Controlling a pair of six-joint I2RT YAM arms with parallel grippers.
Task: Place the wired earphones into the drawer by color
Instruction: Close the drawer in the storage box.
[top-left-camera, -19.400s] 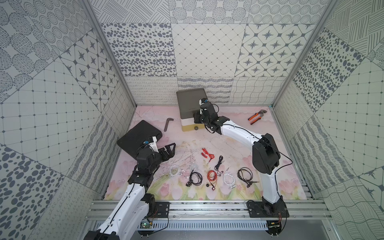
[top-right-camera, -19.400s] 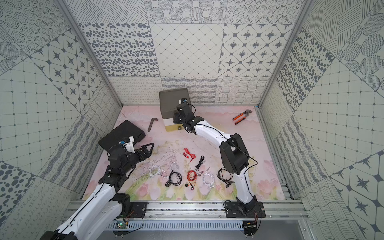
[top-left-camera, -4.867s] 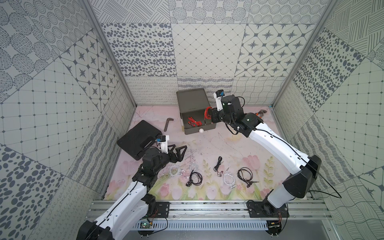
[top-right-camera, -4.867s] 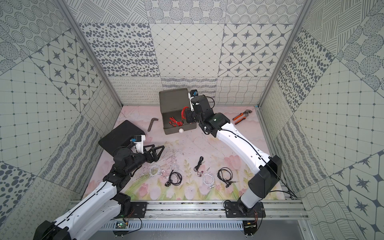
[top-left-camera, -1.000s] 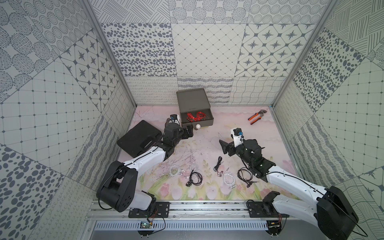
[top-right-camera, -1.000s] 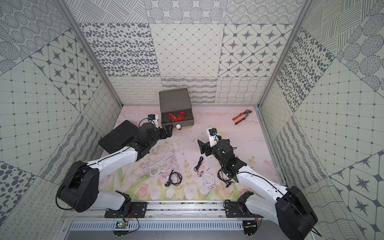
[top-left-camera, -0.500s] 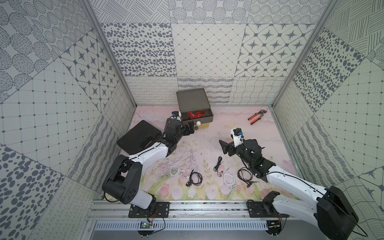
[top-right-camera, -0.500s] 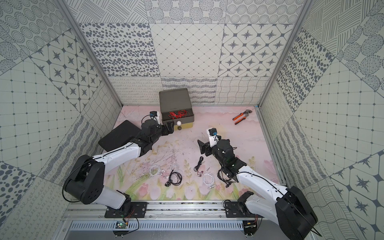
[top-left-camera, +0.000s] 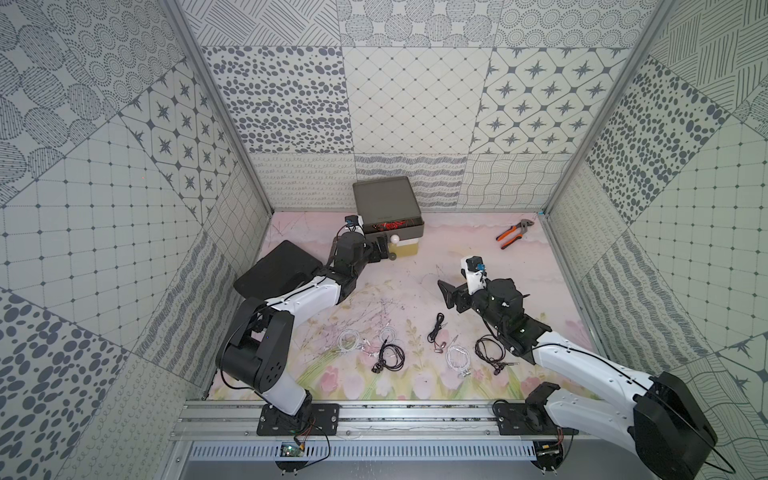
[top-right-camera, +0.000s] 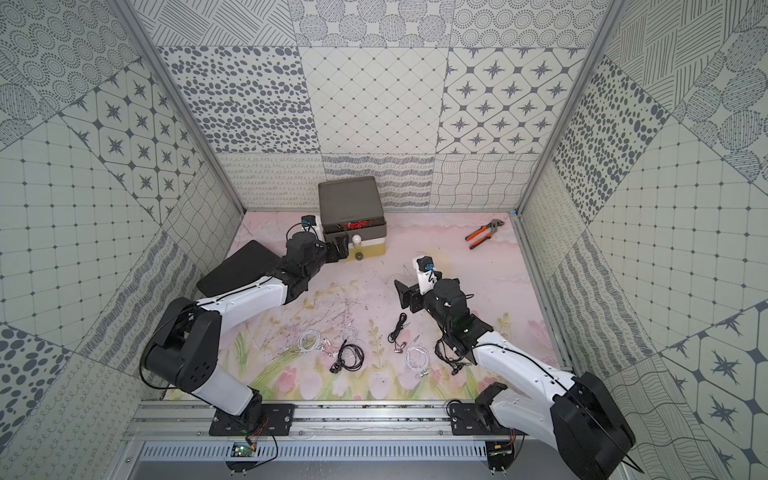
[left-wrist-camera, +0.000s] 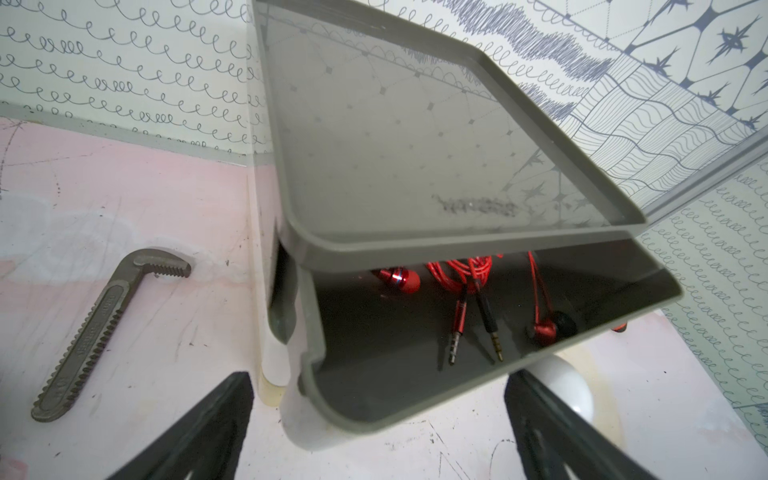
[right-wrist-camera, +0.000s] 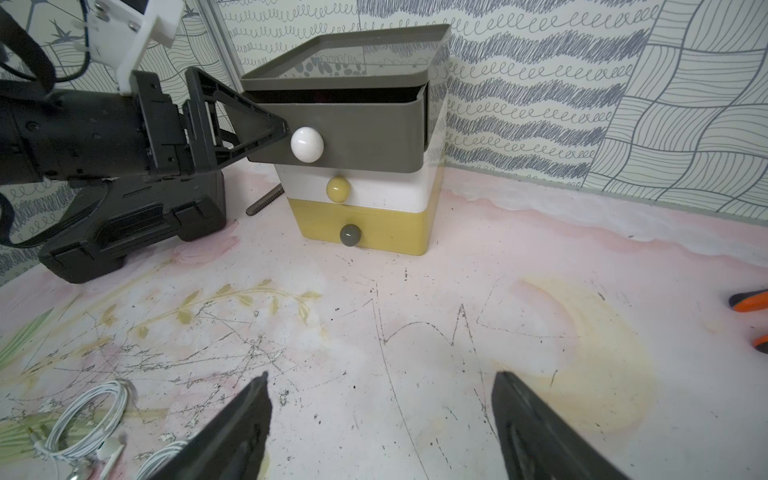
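Observation:
The drawer (top-left-camera: 388, 208) stands at the back wall, its grey top tier pulled a little way out. Red wired earphones (left-wrist-camera: 461, 274) lie inside that tier, also seen in a top view (top-left-camera: 386, 225). My left gripper (top-left-camera: 384, 252) is open at the grey tier's front, one finger (right-wrist-camera: 249, 120) against it beside the white knob (right-wrist-camera: 306, 144). My right gripper (top-left-camera: 451, 293) hangs open and empty over the mat. White wired earphones (top-left-camera: 349, 338) (top-left-camera: 457, 357) and black ones (top-left-camera: 392, 357) (top-left-camera: 436, 328) (top-left-camera: 488, 349) lie loose on the mat near the front.
A flat black case (top-left-camera: 278, 270) lies at the left wall under my left arm. Orange-handled pliers (top-left-camera: 513, 232) lie at the back right. A grey wrench (left-wrist-camera: 104, 324) lies left of the drawer. Patterned walls close in three sides.
My left gripper has moved in toward the drawer, and the grey top tier has slid partway back in. The right arm has moved away from the drawer.

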